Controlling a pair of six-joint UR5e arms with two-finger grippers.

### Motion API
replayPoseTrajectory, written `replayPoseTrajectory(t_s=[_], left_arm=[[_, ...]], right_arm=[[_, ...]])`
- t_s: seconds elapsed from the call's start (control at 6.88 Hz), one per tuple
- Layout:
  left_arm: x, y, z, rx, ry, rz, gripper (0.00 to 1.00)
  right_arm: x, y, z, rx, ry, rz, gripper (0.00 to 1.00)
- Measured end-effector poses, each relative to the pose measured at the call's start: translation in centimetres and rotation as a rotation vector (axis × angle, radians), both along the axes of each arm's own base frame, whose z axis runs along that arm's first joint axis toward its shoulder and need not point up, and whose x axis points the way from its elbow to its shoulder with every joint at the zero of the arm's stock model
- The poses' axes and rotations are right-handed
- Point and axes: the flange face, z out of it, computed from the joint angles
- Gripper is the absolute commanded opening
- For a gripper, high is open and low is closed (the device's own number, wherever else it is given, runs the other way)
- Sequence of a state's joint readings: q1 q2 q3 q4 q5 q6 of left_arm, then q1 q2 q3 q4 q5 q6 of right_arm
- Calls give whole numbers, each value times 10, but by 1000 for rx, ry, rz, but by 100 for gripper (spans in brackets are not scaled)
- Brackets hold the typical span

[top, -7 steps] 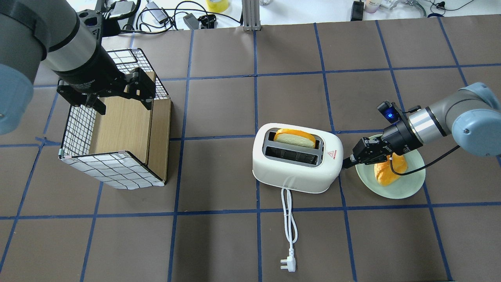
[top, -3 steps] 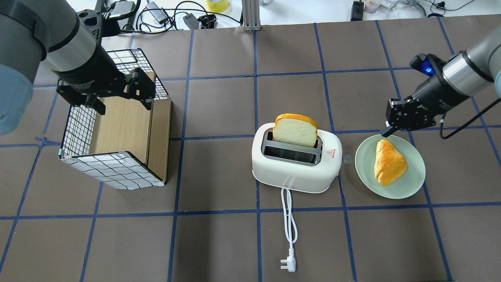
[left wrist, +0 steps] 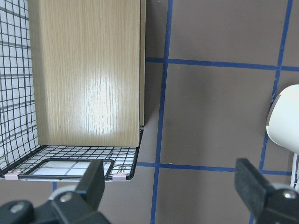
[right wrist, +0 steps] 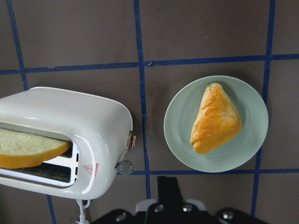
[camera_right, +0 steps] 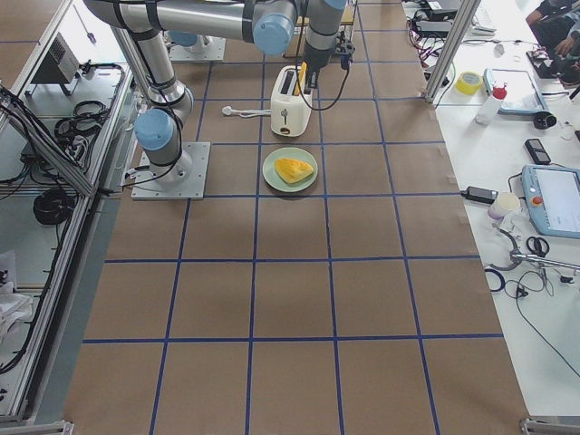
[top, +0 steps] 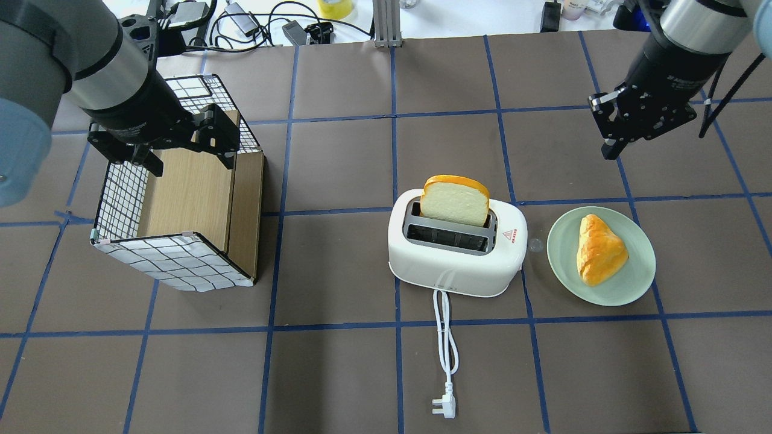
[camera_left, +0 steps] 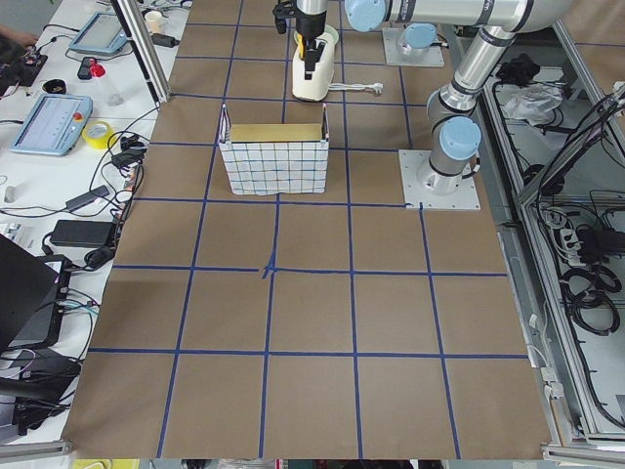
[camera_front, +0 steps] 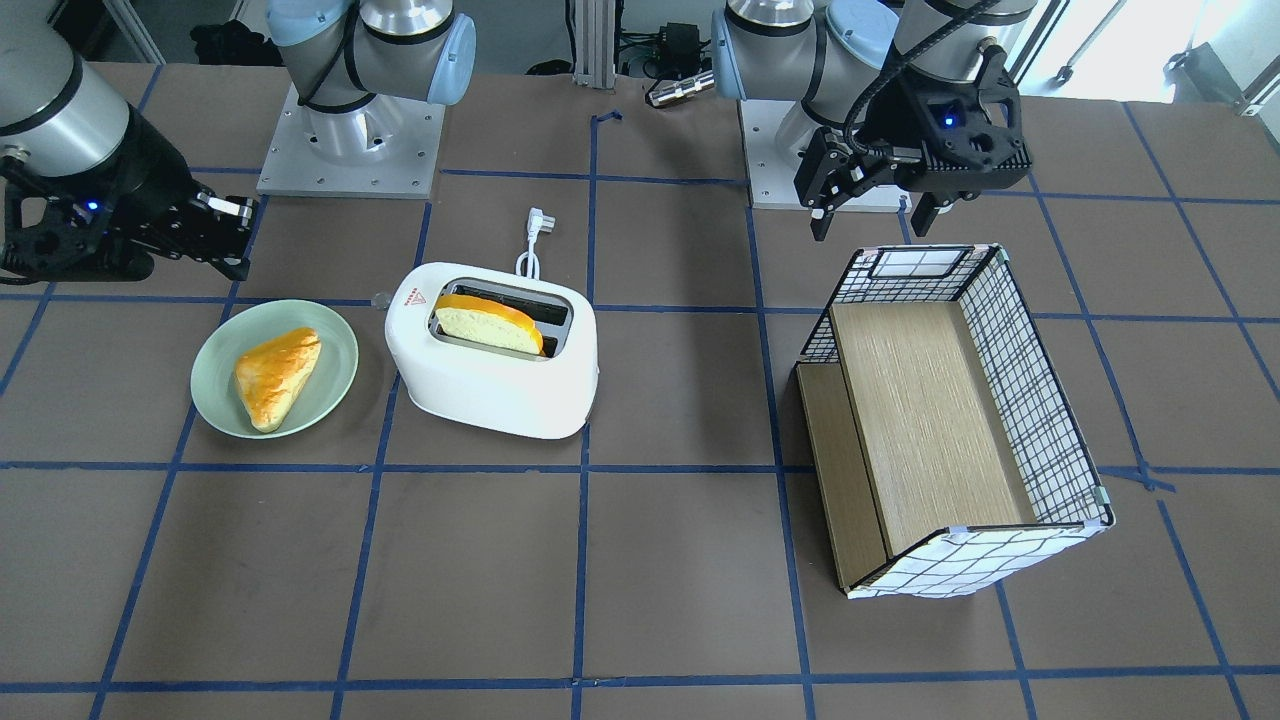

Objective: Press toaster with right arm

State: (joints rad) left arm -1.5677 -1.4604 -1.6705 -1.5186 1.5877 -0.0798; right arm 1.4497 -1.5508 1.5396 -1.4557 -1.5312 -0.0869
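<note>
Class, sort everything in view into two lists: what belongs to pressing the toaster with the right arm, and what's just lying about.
Job: toaster, bread slice in its slot, right claw.
Lying about: green plate, pastry, wire basket, left claw.

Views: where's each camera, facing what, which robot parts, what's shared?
Front-facing: across table, faces robot; left gripper, right gripper.
Overhead: behind robot, down on toaster; both grippers.
Exterior left: table end, along table; left arm near.
Exterior right: opposite end; right arm near.
Left wrist: down on wire basket; own fingers.
Right wrist: down on toaster, plate; own gripper.
Shared: toaster in all.
</note>
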Motion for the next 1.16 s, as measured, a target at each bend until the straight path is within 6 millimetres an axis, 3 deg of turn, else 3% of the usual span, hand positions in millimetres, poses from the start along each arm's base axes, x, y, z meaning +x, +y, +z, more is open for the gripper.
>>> replayPoseTrajectory(t_s=[0.29,0.58,1.16], left_arm=[[0,0,0,0,0,0,100],[0,0,0,0,0,0,100],[0,0,0,0,0,0,100]], right_arm=[[46,0,28,-90,69,39,100],[79,3,39,-159,83,87,100],[89,5,44,-186,80,95,100]])
